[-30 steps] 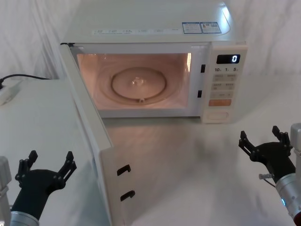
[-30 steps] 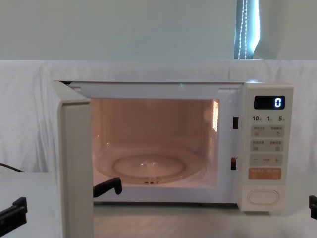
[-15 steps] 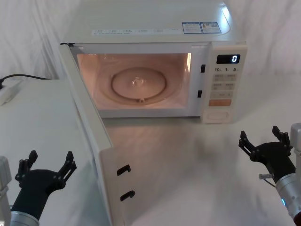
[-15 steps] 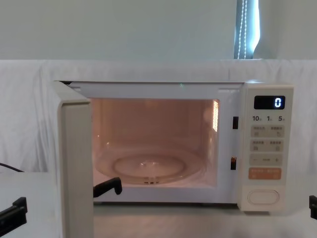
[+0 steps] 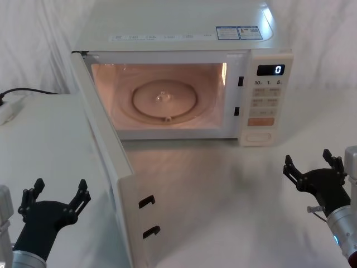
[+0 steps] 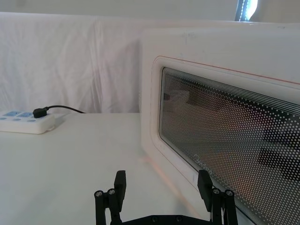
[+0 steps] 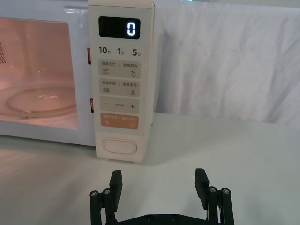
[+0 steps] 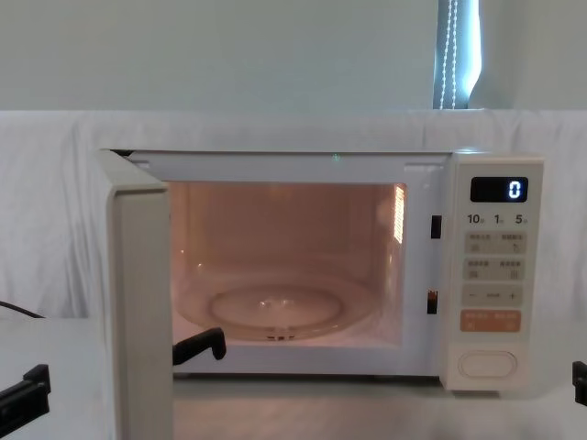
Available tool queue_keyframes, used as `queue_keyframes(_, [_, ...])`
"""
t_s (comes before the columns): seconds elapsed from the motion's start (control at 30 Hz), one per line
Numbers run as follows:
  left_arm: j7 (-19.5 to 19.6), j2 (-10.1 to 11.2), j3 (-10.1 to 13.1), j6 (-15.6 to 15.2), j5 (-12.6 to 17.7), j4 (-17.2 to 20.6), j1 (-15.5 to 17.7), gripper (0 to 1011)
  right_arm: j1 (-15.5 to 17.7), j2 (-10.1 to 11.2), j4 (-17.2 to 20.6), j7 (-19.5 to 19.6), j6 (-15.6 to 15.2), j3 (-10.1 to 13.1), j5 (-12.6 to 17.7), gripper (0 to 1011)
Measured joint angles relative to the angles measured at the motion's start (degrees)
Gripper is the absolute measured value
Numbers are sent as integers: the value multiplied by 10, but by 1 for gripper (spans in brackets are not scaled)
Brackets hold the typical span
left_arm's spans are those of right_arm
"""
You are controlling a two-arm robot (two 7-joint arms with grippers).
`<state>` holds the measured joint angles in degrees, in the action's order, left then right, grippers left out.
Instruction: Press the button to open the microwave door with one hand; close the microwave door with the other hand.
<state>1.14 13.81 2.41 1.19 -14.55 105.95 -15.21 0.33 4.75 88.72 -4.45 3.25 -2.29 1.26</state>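
Head view: door [image 5: 106, 167] swung fully open; left hand [image 5: 54, 202] and right hand [image 5: 314, 170] low, both spread, empty. Left wrist view: door's window [image 6: 229, 145] just beside that hand, apparently untouched. Opening done; next, left hand pushes door shut.

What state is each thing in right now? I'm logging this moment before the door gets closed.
microwave door: swung wide open, hinged on the left.
microwave cavity: lit inside, glass turntable bare.
display: on, reading 0.
left gripper: open, holding nothing, on the outer side of the door.
right gripper: open, holding nothing, in front of the control panel.
power strip: one black plug inserted.
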Motion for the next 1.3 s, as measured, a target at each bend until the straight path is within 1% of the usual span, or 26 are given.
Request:
queue_keyframes(0.13, [0,0,0,0,0,0,0,1001,0,0,0,0,0,0,0,1002])
queue_keyframes(0.17, [0,0,0,0,0,0,0,972,0,0,0,0,0,0,0,1002])
queue_keyframes(0.23, [0,0,0,0,0,0,0,948,0,0,0,0,0,0,0,1002])
queue_keyframes(0.3, [0,0,0,0,0,0,0,893,0,0,0,0,0,0,0,1002])
queue_keyframes(0.4, [0,0,0,0,0,0,0,845,0,0,0,0,0,0,0,1002])
queue_keyframes(0.47, [0,0,0,0,0,0,0,761,0,0,0,0,0,0,0,1002])
queue_keyframes(0.5, [0,0,0,0,0,0,0,761,0,0,0,0,0,0,0,1002])
queue_keyframes(0.53, [0,0,0,0,0,0,0,694,0,0,0,0,0,0,0,1002])
queue_keyframes(0.6, [0,0,0,0,0,0,0,652,0,0,0,0,0,0,0,1002])
queue_keyframes(0.63, [0,0,0,0,0,0,0,594,0,0,0,0,0,0,0,1002])
queue_keyframes(0.7, [0,0,0,0,0,0,0,561,0,0,0,0,0,0,0,1002])
queue_keyframes(0.73, [0,0,0,0,0,0,0,490,0,0,0,0,0,0,0,1002])
queue_keyframes(0.8, [0,0,0,0,0,0,0,448,0,0,0,0,0,0,0,1002])
queue_keyframes(0.87, [0,0,0,0,0,0,0,364,0,0,0,0,0,0,0,1002])
queue_keyframes(0.9, [0,0,0,0,0,0,0,352,0,0,0,0,0,0,0,1002])
queue_keyframes(0.93, [5,1,-1,-3,0,3,-1,301,0,0,0,0,0,0,0,1002])
queue_keyframes(0.97, [10,3,-1,-7,-1,7,-1,282,0,0,0,0,0,0,0,1002])
queue_keyframes(1.0, [21,8,-3,-16,-3,15,-3,241,0,0,0,0,0,0,0,1002])
queue_keyframes(1.03, [21,8,-3,-16,-3,15,-3,206,0,0,0,0,0,0,0,1002])
queue_keyframes(1.1, [39,13,-9,-31,-13,30,-7,161,0,0,0,0,0,0,0,1002])
queue_keyframes(1.17, [59,20,-17,-49,-29,46,-11,85,0,0,0,0,0,0,0,1002])
queue_keyframes(1.2, [66,22,-20,-55,-35,52,-13,70,0,0,0,0,0,0,0,1002])
queue_keyframes(1.23, [70,24,-22,-59,-40,56,-14,27,0,0,0,0,0,0,0,1002])
queue_keyframes(1.27, [81,29,-28,-70,-53,67,-17,1,0,0,0,0,0,0,0,1002])
queue_keyframes(1.3, [86,31,-32,-75,-60,72,-19,0,0,0,0,0,0,0,0,1002])
